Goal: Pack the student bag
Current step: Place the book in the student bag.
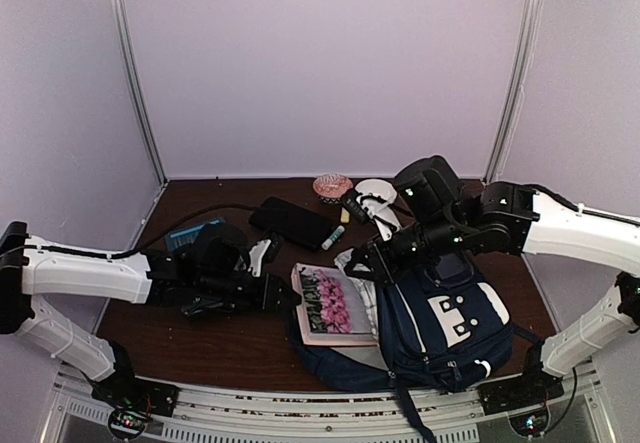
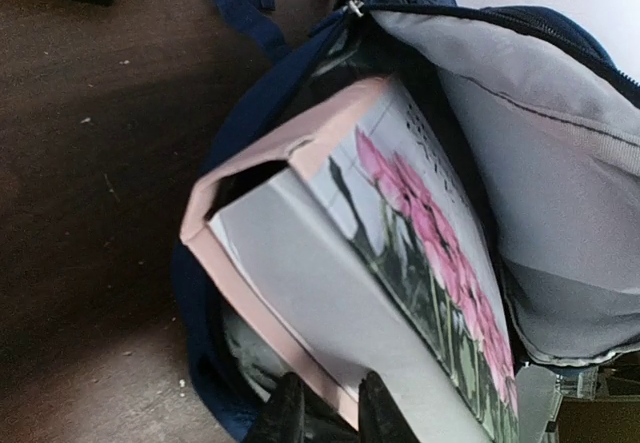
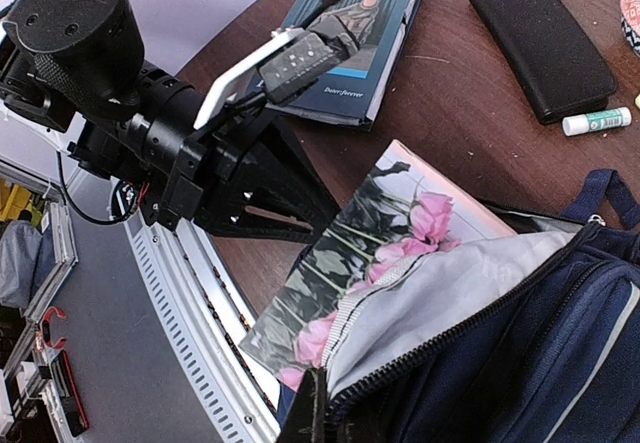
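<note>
The dark brown wooden table carries a navy blue striped fabric backpack at 4 o'clock and a blue hardcover book at 9 o'clock. A flat black rectangular case lies near centre, with a small white glue stick just beside it. A pink patterned round object and a white round object sit side by side at 12 o'clock

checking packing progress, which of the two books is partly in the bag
The pink-flowered book, sticking out of the student bag; the blue book lies flat on the table.
</note>
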Available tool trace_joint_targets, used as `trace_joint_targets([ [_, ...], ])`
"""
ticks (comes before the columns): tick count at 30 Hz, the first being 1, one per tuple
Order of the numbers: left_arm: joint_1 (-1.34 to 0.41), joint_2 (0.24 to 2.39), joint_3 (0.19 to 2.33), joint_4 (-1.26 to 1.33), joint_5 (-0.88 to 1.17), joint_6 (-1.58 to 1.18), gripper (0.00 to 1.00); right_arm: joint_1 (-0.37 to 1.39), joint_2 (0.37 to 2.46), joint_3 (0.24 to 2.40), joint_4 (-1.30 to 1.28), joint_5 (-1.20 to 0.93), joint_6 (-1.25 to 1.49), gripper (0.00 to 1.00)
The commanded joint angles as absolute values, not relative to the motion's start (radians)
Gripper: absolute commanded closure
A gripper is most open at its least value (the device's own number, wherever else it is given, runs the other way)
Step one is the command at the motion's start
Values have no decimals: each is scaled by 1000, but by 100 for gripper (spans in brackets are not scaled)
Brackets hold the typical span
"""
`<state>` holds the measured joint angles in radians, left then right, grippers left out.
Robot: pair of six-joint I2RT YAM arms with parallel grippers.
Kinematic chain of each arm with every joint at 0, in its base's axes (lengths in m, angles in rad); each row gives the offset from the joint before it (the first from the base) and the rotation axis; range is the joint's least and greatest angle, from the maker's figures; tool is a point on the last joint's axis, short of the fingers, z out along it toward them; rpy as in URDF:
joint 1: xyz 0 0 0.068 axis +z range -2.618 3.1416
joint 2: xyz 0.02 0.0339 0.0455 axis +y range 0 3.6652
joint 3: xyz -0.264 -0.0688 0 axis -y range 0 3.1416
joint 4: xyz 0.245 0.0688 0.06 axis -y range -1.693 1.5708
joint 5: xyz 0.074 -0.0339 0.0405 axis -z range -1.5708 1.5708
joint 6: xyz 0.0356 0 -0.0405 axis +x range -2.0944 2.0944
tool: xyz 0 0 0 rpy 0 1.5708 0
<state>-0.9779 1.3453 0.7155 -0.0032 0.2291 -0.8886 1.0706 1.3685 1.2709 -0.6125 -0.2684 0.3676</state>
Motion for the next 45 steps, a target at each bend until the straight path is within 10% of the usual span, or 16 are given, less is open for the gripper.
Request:
trace_joint_targets([
  [1, -1011, 1435, 789, 180, 290, -936, 66, 1093, 1376, 1345, -508, -279, 372, 100],
  [19, -1060, 1804, 990, 444, 371, -1017, 72, 1102, 1432, 1451, -466, -383, 408, 100],
  [28, -1049, 1569, 783, 278, 222, -932, 28, 1097, 1372, 1333, -492, -265, 392, 99],
  [39, -1050, 1193, 824, -144, -19, -740, 9, 1096, 1330, 1320, -507, -219, 414, 38],
  [45, -1073, 1124, 971, -345, -207, -379, 2, 1066, 1213, 1253, -496, -23, 500, 26],
])
